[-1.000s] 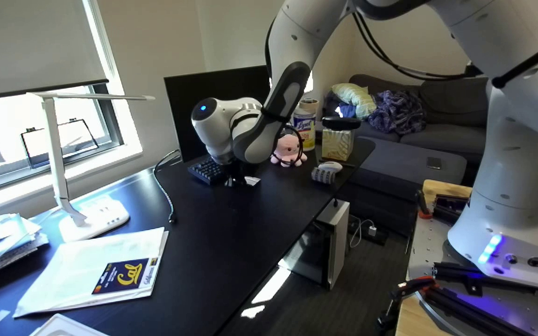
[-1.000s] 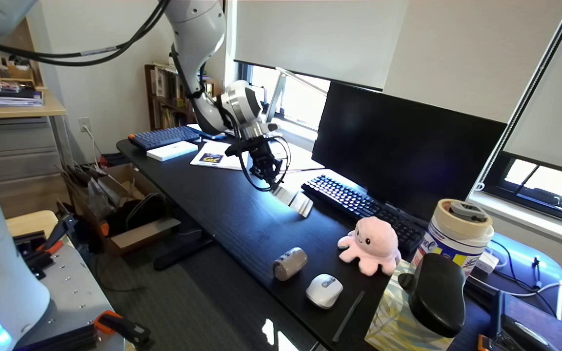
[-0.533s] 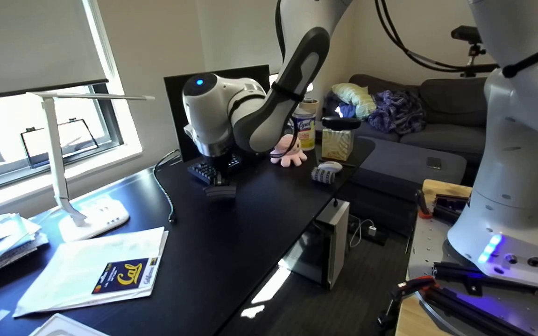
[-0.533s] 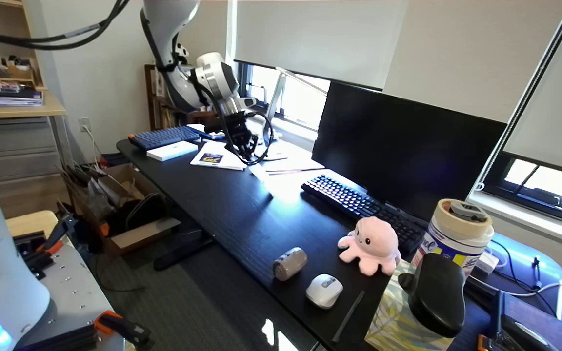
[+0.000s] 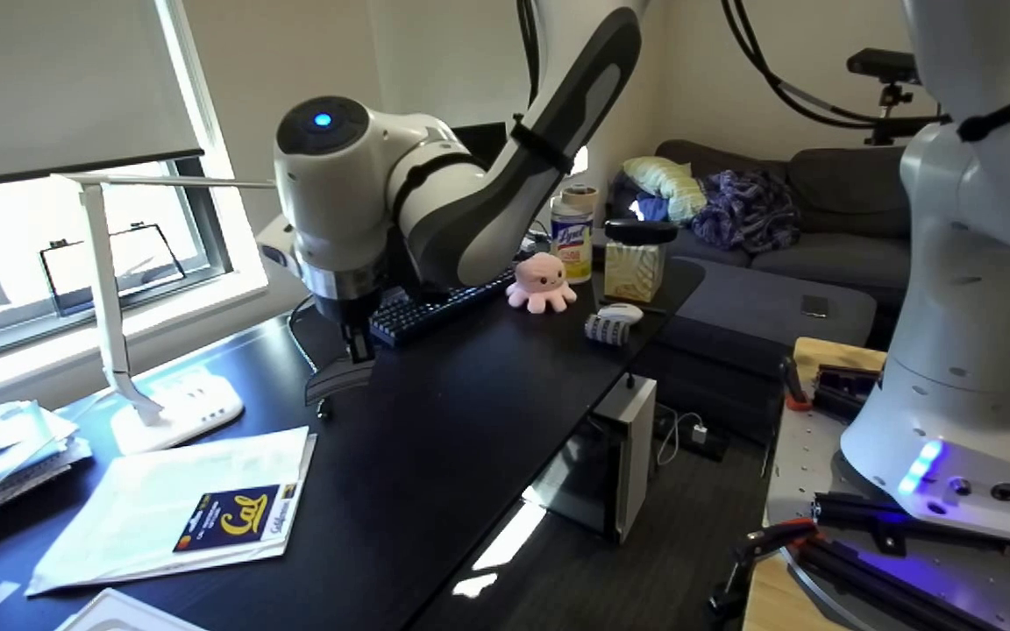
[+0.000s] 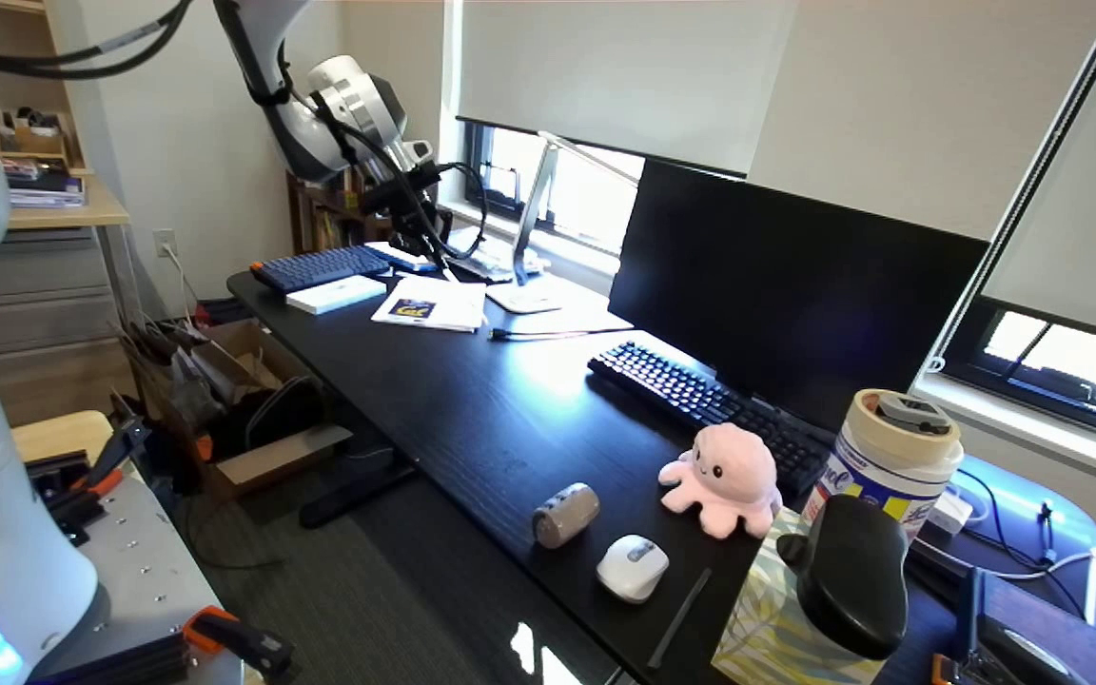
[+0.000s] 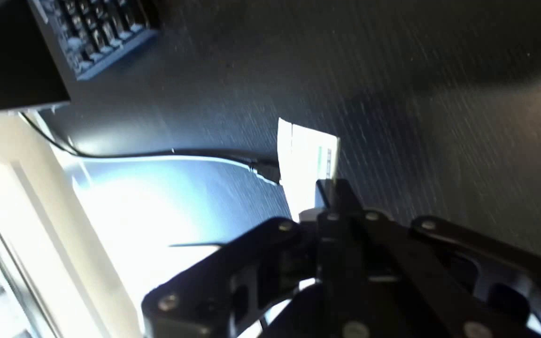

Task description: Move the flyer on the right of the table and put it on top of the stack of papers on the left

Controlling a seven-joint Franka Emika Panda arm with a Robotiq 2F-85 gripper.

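My gripper (image 5: 359,355) is shut on the flyer (image 5: 338,383), a small folded sheet, and holds it above the black table. In the wrist view the flyer (image 7: 302,157) is bright white with a thin coloured strip and sticks out past the gripper's fingertips (image 7: 343,195). In an exterior view the flyer's face looks dark, in shadow. The stack of papers (image 5: 163,482) lies flat on the table, apart from the gripper, with a blue Cal card (image 5: 233,517) on it. The stack also shows behind and below my gripper in an exterior view (image 6: 458,303).
A white desk lamp (image 5: 176,410) stands beside the stack. A cable (image 7: 195,157) lies under the flyer. A black keyboard (image 5: 404,320), a monitor (image 6: 776,295), a pink plush octopus (image 5: 541,282), a mouse (image 6: 633,568) and a white box (image 6: 336,294) are also on the table.
My gripper has risen with the flyer from beside the keyboard and carried it toward the lamp and the stack of papers. The stack and the other objects have not moved.
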